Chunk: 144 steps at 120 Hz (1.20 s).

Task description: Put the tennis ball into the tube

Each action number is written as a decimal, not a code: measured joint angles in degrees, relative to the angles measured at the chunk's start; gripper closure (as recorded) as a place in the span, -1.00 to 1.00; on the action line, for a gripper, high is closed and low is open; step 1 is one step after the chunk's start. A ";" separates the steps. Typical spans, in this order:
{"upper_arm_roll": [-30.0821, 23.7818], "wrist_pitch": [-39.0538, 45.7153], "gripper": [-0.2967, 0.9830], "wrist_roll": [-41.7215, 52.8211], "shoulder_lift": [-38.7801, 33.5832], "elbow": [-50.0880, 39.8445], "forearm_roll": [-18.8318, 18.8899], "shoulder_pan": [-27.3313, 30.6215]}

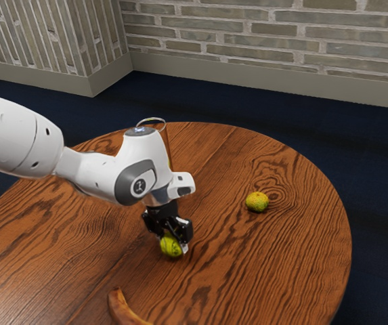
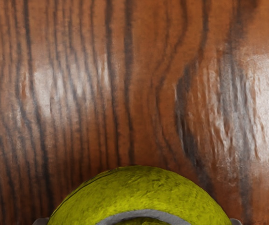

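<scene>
The tennis ball (image 2: 139, 187) is pinched between both fingertips of the black gripper (image 1: 173, 246) above the round wooden table (image 1: 282, 271) — the tube (image 1: 167, 143) is partly hidden behind the arm (image 1: 92, 169).

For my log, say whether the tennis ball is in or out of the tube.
Out: the tennis ball is held in the gripper, away from the tube.

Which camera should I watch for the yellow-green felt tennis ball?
The exterior view: it shows the tennis ball nearly whole, between the black fingers, with the brown wooden table around. The wrist view shows it larger, but the picture's edge cuts it off, leaving one curved part and a stretch of grey seam.
</scene>
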 joint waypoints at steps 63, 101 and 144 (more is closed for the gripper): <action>0.17 -17.40 0.09 -0.48 -17.16 15.65 7.79 3.83; 0.49 -26.71 0.07 0.36 -4.73 35.07 11.21 8.28; 0.49 -30.79 0.06 1.26 7.16 47.82 12.69 9.84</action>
